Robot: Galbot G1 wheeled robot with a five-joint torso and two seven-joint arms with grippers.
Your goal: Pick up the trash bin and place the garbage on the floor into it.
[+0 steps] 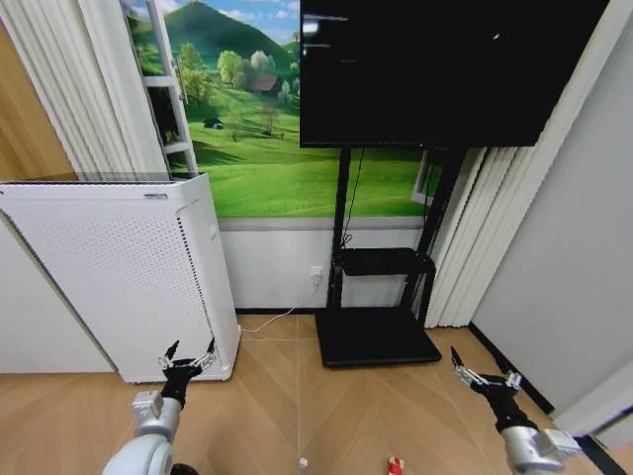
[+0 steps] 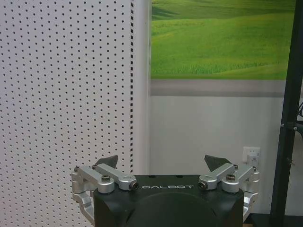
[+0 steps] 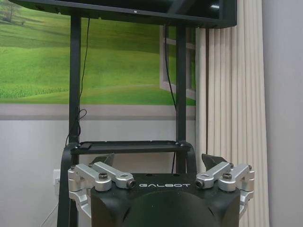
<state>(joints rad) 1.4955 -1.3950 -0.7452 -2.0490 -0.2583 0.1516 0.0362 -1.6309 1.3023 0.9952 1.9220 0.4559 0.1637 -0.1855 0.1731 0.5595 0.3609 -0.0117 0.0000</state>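
Left gripper [image 1: 188, 355] spread, empty, raised beside white appliance [image 1: 119, 277]; right gripper [image 1: 483, 376] likewise, likely held for travel. Garbage: red piece [image 1: 395, 465], pale piece [image 1: 303, 462] on wood floor [image 1: 346, 406]; bin location unknown.
Left wrist: fingertips [image 2: 108, 161] face perforated panel [image 2: 66, 94].
Right wrist: fingertips [image 3: 212, 159] face TV stand [image 3: 128, 146], curtain [image 3: 229, 109].

Two grippers are in view, the left gripper [image 1: 189, 354] and the right gripper [image 1: 482, 371], each with one pair of jaws spread wide apart. Two pieces of garbage lie on the floor [image 1: 287, 396] nearer the robot than both pairs of jaws and between them: one small pale piece [image 1: 303, 462] and one red-and-white piece [image 1: 395, 465]. Beyond the jaws stand one white perforated appliance [image 1: 119, 277], just past the left pair, and one black screen [image 1: 435, 69] on one black stand [image 1: 381, 317], between the two pairs.
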